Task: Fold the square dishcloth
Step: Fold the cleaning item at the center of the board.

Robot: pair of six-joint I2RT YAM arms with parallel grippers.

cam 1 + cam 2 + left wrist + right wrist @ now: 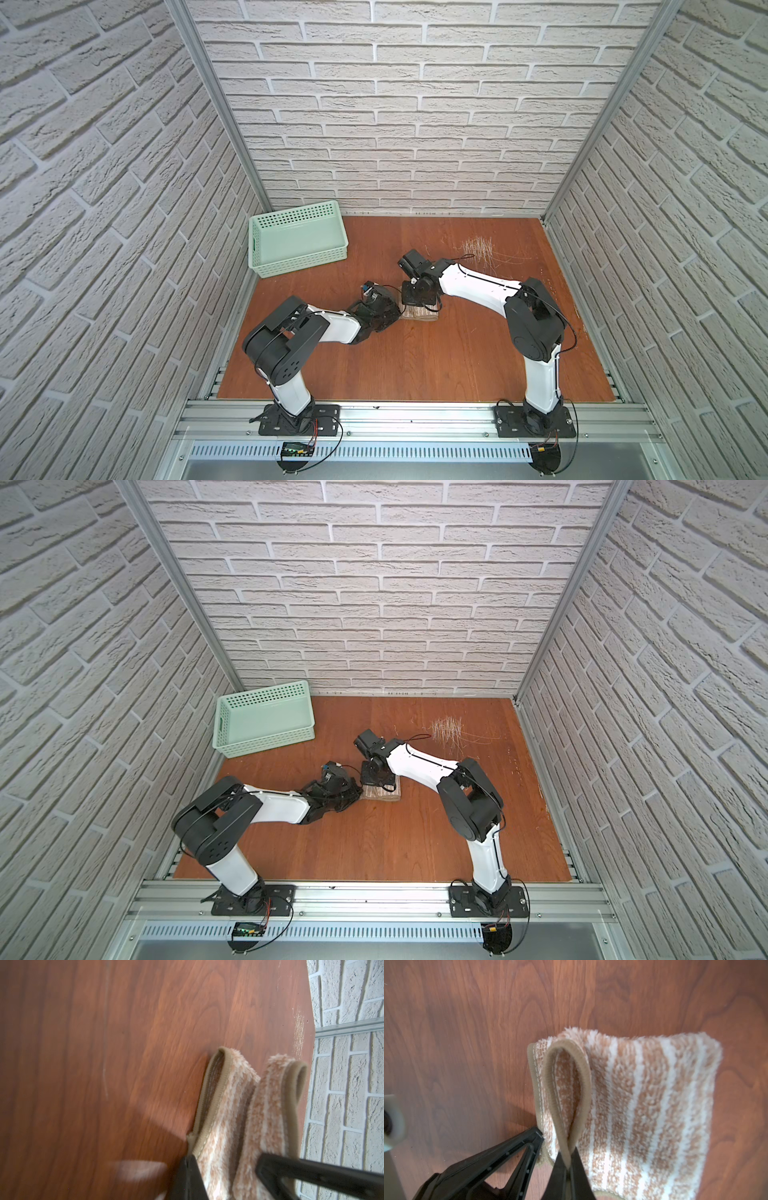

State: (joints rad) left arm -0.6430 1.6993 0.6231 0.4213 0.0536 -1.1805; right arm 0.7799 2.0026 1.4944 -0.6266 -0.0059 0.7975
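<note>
Square dishcloth (pixel 643 1105): fluffy tan-and-white stripes, beige edging

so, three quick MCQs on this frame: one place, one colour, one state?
1. Where on the table is the basket?
A. far left corner
B. near right corner
C. between the arm bases

2. What colour are the stripes on the cloth?
A. blue
B. white
C. black

3. What state is the cloth in?
A. spread flat in one layer
B. lying in the basket
C. folded in layers, pinched by both grippers

Answers:
1 A: it sits at the table's far edge, on the robot's left.
2 B: white bands cross the tan pile in both wrist views.
3 C: the left gripper and right gripper are each shut on doubled-over cloth.
</note>
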